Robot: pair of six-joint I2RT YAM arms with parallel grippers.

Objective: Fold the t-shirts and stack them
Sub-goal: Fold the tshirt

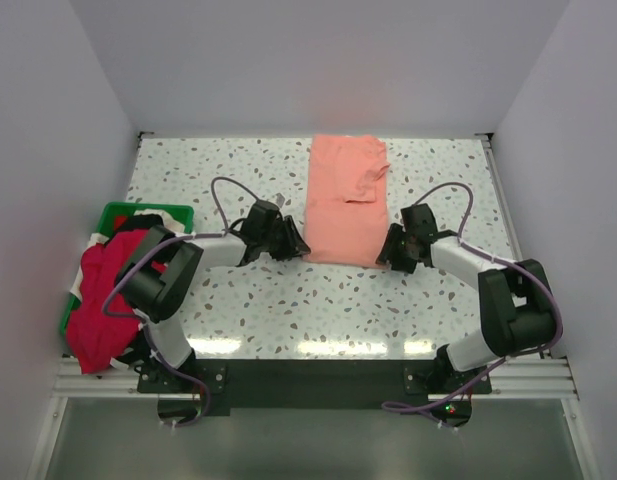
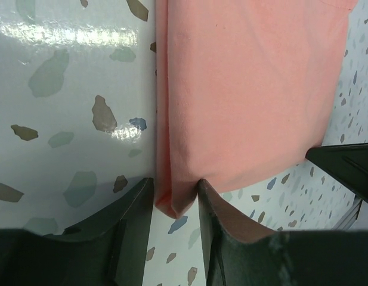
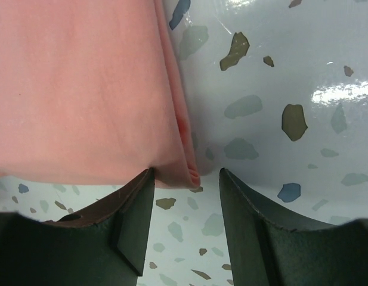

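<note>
- Left gripper (image 2: 175, 190): jaws parted around the near-left corner of the folded salmon-pink cloth t-shirt (image 2: 243, 101).
- Right gripper (image 3: 185, 176): jaws parted, with the shirt's other near corner beside one finger.
- The shirt lies as a flat rectangle, upper centre of the overhead view, on the speckled terrazzo table (image 1: 288, 310).
- Left edge: a crimson red t-shirt (image 1: 100, 300) drapes over a green plastic bin (image 1: 118, 212).

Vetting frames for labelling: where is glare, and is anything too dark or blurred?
Top external: a bright glare band on the table along its near edge; salmon-pink t-shirt evenly lit. Left wrist: glare upper left on the tabletop, left gripper dark, detail lost. Right wrist: glare at the right edge, the folded cloth edge sharp.
</note>
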